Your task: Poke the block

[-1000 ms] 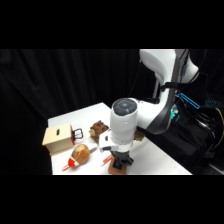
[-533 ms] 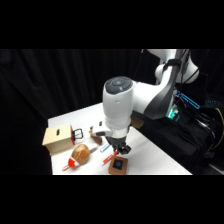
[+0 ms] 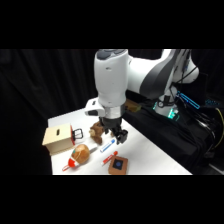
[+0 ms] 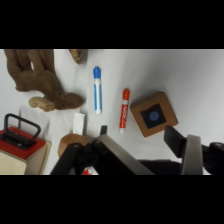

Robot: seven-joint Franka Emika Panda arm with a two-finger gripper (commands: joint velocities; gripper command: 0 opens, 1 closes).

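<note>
Tool [image 4: 145, 142] hangs empty with fingers apart above the bench [image 3: 145, 150], block [image 4: 154, 114] flat just beside the red marker [image 4: 124, 108]; block looks stiff, light wood, likely to slide, so press straight down on its blue-marked top.

Soft blur throughout, bright white table [image 3: 150, 155] against dark surroundings, faint shadows, near fingers [image 4: 120, 155] out of focus.
</note>
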